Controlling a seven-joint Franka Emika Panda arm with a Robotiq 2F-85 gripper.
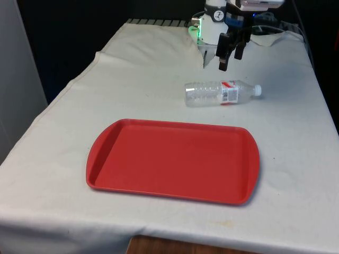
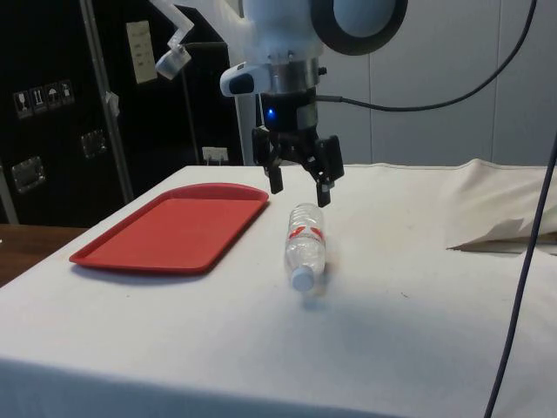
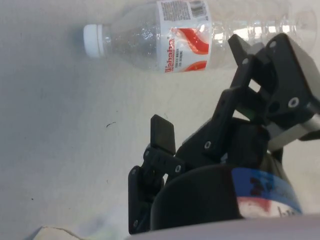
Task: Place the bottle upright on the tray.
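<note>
Bottle label red, text prob. unreadable; gripper above.

The tray lay flat on the tabletop, and everything else stood in relation to it. The bottle lay on its side on the cloth behind the tray, off it and near its far edge, toward the front view's right, its cap pointing to the front view's right. The gripper hung above the tabletop farther behind the tray, just beyond the bottle and clear of it, its jaws spread apart.
</note>
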